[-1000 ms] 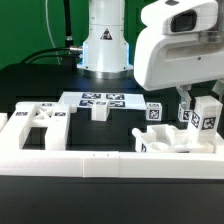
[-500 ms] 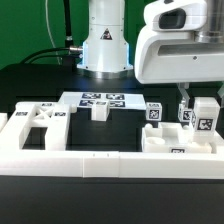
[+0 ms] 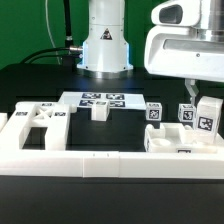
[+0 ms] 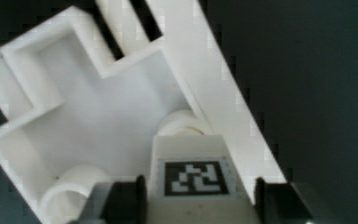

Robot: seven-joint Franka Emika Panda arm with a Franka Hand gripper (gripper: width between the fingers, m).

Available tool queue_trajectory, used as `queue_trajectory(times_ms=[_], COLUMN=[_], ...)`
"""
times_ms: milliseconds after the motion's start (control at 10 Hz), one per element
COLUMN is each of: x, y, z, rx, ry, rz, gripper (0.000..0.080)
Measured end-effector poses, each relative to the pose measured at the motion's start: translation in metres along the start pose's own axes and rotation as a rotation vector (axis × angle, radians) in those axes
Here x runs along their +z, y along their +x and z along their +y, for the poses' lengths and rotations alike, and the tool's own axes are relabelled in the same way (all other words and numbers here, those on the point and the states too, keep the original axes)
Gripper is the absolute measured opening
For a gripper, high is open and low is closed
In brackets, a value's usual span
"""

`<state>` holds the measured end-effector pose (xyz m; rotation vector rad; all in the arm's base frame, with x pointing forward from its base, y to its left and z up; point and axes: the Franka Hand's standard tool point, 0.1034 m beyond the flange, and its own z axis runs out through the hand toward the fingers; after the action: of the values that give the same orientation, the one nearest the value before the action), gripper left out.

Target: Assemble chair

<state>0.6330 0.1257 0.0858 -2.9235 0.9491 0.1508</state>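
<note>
In the exterior view my gripper (image 3: 203,104) is at the right, shut on a white chair leg (image 3: 208,116) with a tag, standing in a slotted white chair block (image 3: 172,141). In the wrist view the tagged leg (image 4: 194,165) sits between my fingers (image 4: 128,203), with the slotted block (image 4: 105,95) below it. The X-braced chair back lies at the exterior view's left. A small white part (image 3: 100,111) and two tagged pieces (image 3: 153,112) (image 3: 186,113) stand mid-table.
The marker board (image 3: 100,99) lies flat in front of the robot base (image 3: 104,45). The long low white border wall (image 3: 70,160) runs along the front and turns up at the left.
My gripper has moved toward the exterior view's right, carrying the tagged leg with it. The slotted block has turned and shifted a little right; the other parts have not moved.
</note>
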Motion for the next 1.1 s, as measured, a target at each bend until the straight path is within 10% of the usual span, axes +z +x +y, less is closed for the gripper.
queue_trajectory(times_ms=[500, 900, 1100], x=[0.0035, 0.0004, 0.0017], y=[-0.001, -0.0001, -0.0002], z=[-0.002, -0.0039, -0.0033], rx=[0.276, 0.09, -0.032], ry=[0.032, 0.028, 0.026], rz=[0.012, 0.013, 0.014], gripper=[0.0285, 0.0631, 0.0645])
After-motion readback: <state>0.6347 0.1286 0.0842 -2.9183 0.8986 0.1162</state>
